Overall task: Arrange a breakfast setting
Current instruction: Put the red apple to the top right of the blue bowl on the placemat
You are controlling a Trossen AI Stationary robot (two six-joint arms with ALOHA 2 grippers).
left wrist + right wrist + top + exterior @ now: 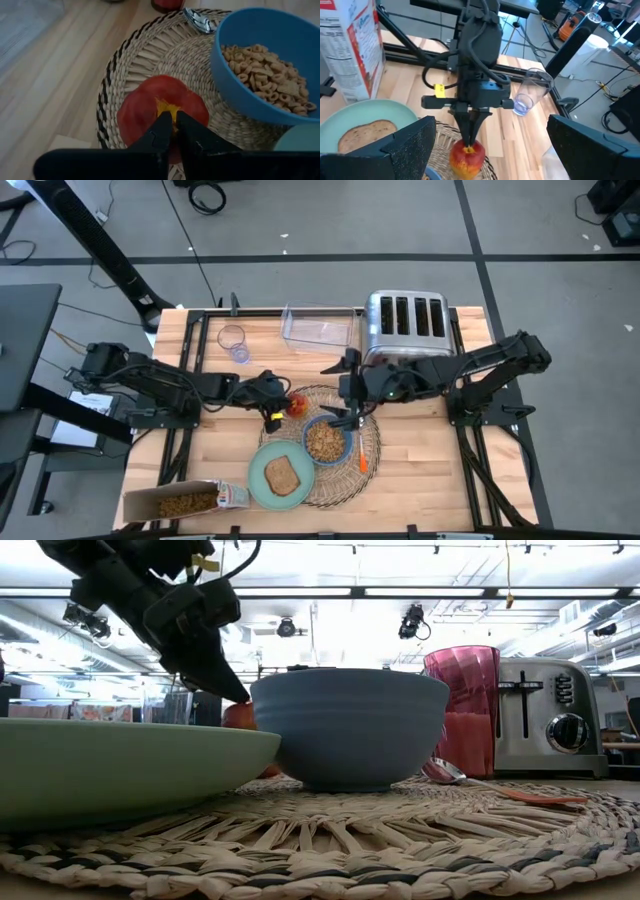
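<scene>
- The table [420,465] is pale wood and carries the whole setting between the two arms.
- The wicker placemat [372,442] lies at its middle, round, and everything of the breakfast setting sits on it or at its edge.
- The green plate [262,485] with a slice of toast rests on the mat's near-left part, touching the bowl's side in the high view.
- The blue bowl [326,441], full of cereal, stands at the mat's centre, with the orange-handled spoon [361,460] lying just to its right, long axis running front to back.
- The red cup [463,708] stands behind the bowl, near the toaster [551,718].
- The orange-red fruit [161,107] sits upright on the mat's far-left rim, just beside the bowl.
- The left hand [174,131] is the nearer one by far: it points down at a slant onto the fruit's top, fingers nearly together, seemingly pinching the yellow stem spot; whether that grip is firm or already easing, I cannot tell.
- The right hand [348,408] hangs spread wide above the mat's far side, holding nothing, and looks across at the fruit.
- My judgement: the coming move turns on the left hand lifting straight up off the fruit without tipping it toward the bowl.
</scene>
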